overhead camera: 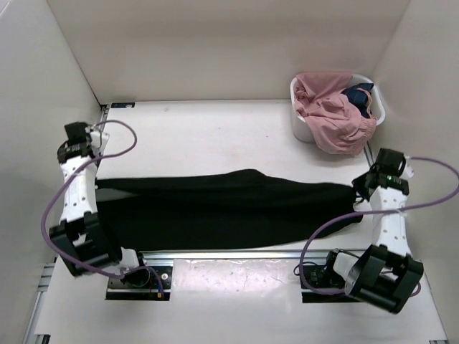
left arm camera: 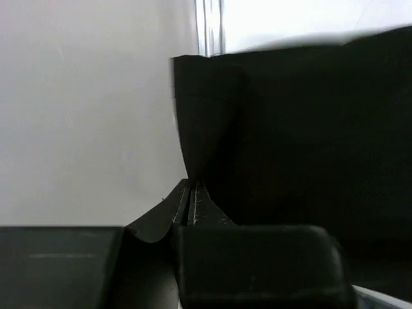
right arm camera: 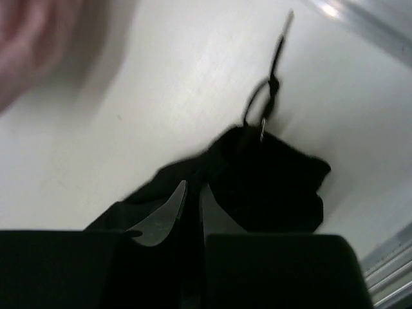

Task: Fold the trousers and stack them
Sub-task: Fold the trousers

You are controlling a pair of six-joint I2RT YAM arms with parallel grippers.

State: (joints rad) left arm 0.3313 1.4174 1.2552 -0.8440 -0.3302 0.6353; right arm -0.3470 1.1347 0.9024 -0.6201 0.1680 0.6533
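Left claw (left arm camera: pixel 192 188) is closed tight on the left end of the black trousers (overhead camera: pixel 229 208). Right claw (right arm camera: pixel 192 190) pinches their right end. They hang stretched above the table (overhead camera: pixel 215 129) between both.

trousers (overhead camera: pixel 215 208) 1, basket (overhead camera: pixel 301 127) 1, pink garment (overhead camera: pixel 333 115) 1, cloth (overhead camera: pixel 360 96) maybe 1

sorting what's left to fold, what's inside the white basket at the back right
A pink garment fills most of the white basket and hangs over its near rim, with a dark blue cloth showing behind it. Whatever lies under them is covered.
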